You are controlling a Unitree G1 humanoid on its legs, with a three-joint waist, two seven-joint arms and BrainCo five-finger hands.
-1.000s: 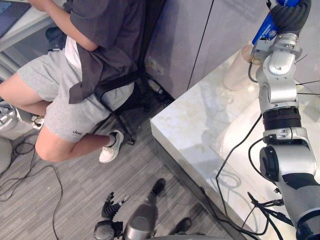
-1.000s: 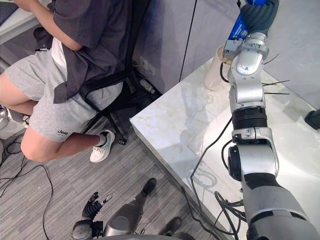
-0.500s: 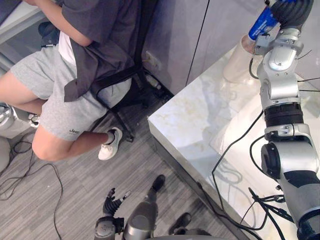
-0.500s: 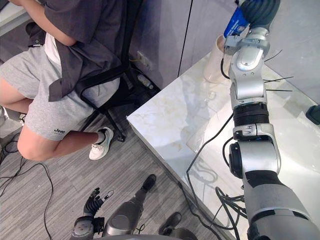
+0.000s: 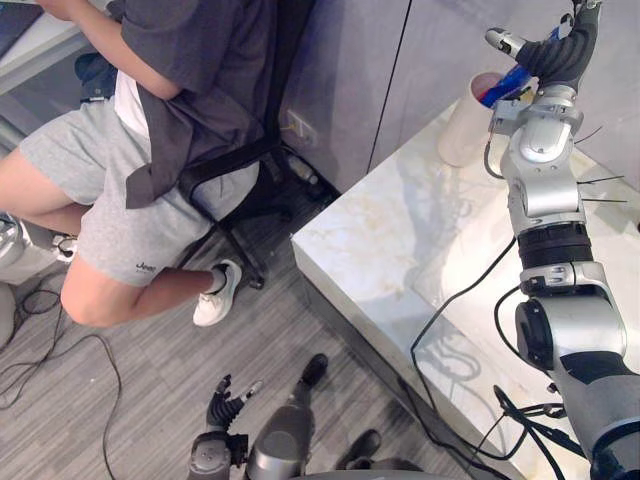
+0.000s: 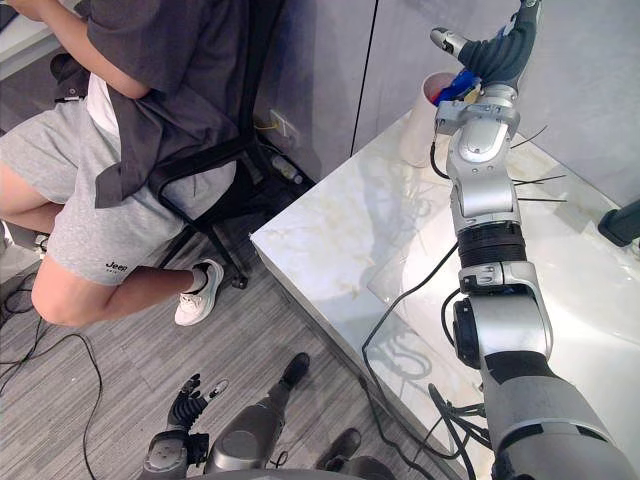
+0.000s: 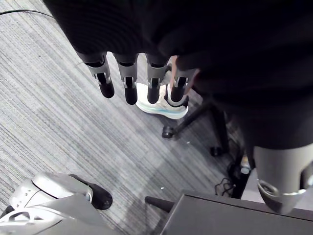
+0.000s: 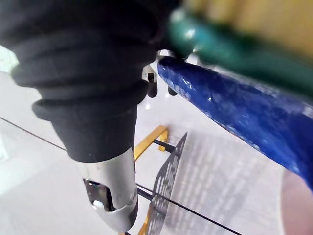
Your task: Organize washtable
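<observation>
At the far left a person (image 5: 170, 120) sits on a black chair (image 5: 250, 170), one white shoe (image 5: 218, 295) planted on the grey carpeted floor (image 5: 150, 400). Low down near the middle, the left hand (image 5: 222, 408) hangs over that floor. Its fingers (image 7: 129, 88) are loosely straight, set in a row with small gaps between them, and hold nothing. In the left wrist view the shoe and the chair's base lie past the fingertips.

To the right stands the pale marble washtable (image 5: 400, 240). At its far corner, against the grey wall, is a pale cup (image 5: 462, 135). A blue tube (image 5: 503, 87) stands tilted in it, lower end inside the cup, upper end leaning toward the right arm.

The right hand (image 5: 553, 58) is raised just above and beside the cup. Its thumb (image 5: 503, 41) is stretched out over the cup's mouth and its fingers point straight upward, spread away from the thumb. The tube lies under the palm and wrist rather than between the digits, and nothing curls round it. Whether the tube touches the wrist cannot be told. In the right wrist view the tube crosses close in front, with a gold-framed wire rack (image 8: 166, 181) on the white surface beyond it.

At the far right edge a dark object (image 6: 620, 222) rests on the washtable, well apart from the cup.
</observation>
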